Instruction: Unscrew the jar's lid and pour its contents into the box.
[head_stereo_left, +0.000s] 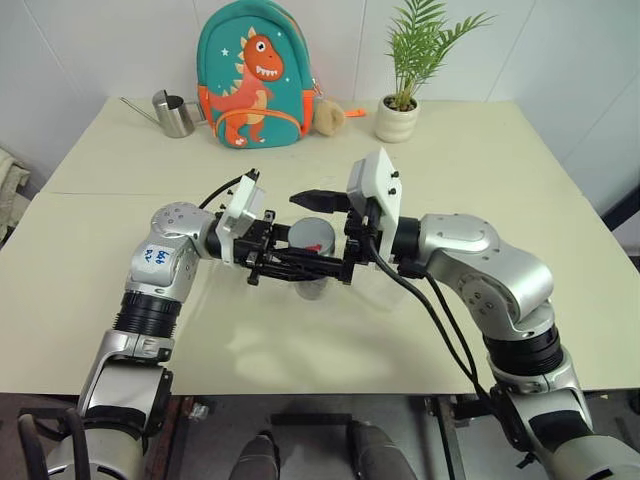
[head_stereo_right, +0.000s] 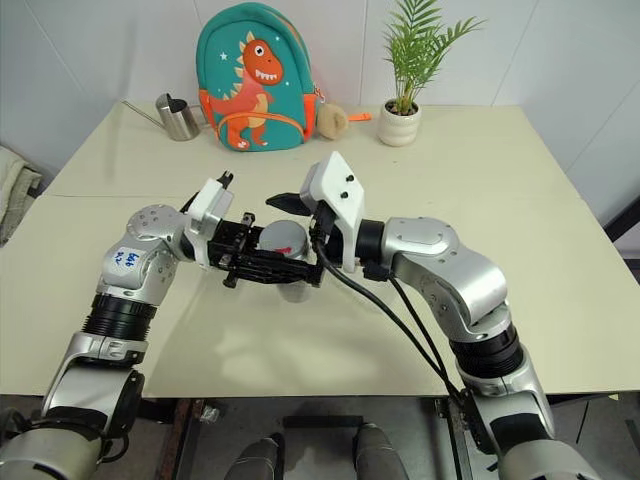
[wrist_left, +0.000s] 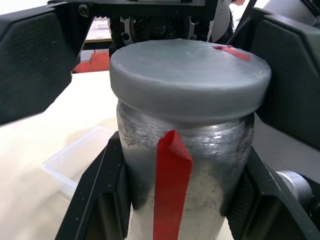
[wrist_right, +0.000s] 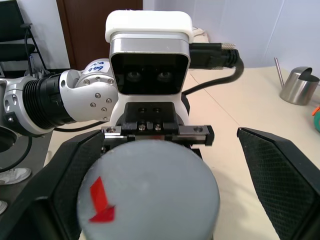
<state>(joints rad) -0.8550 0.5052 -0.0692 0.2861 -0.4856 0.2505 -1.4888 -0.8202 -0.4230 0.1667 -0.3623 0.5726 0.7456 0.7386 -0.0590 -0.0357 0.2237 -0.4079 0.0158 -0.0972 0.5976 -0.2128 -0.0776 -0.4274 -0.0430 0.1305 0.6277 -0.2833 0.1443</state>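
Note:
My left gripper (head_stereo_left: 300, 268) is shut on the jar (wrist_left: 200, 170), holding it upright above the table (head_stereo_left: 500, 180). The jar is a cloudy clear cylinder with a strip of red tape down its side. The grey lid (head_stereo_left: 312, 236) with a small red mark sits on the jar's threaded neck. My right gripper (wrist_right: 172, 175) is open and reaches in from the opposite side. Its black fingers (wrist_right: 280, 170) stand on either side of the lid with a gap on one side only. The clear box (wrist_left: 70, 162) lies on the table to the right of the jar. The contents are hidden inside the jar.
At the table's far side stand a steel watering can (head_stereo_left: 174, 114), a teal dinosaur backpack (head_stereo_left: 252, 75), a small tan plush (head_stereo_left: 328, 117) and a potted plant (head_stereo_left: 398, 110). The table's front edge runs just below my arms.

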